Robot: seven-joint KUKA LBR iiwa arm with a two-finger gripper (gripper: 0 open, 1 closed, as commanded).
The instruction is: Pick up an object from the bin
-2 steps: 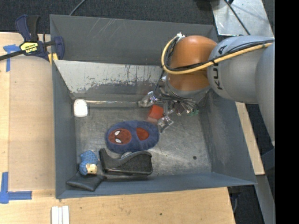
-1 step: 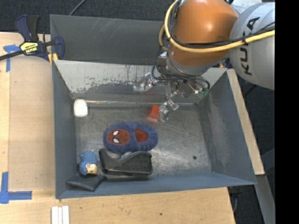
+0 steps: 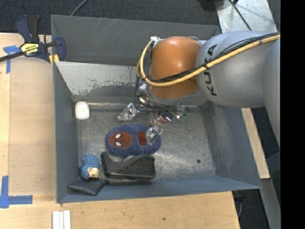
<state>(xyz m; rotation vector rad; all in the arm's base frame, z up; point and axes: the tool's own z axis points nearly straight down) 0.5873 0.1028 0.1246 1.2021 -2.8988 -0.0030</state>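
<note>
At the left of the bin (image 3: 64, 142), a small white lump (image 3: 82, 110) is seen near the back wall. A little blue plush figure (image 3: 89, 165) and a black wedge (image 3: 86, 189) are found in the near-left corner. Just to their right, a black flat pouch (image 3: 129, 168) is laid along the near wall. It is touched from behind by a blue soft slipper (image 3: 126, 142) marked with red spider masks, which lies mid-floor. Over the slipper's right end the pincer (image 3: 141, 123) is held, spread wide, with nothing between its fingers (image 3: 153, 133); the nearer one appears to touch the blue fabric. The step in hand is judged to be the descent to a grasp, not yet closed. Next, centring over the slipper's edge and closing the fingers would be called for before any lift is tried.
</note>
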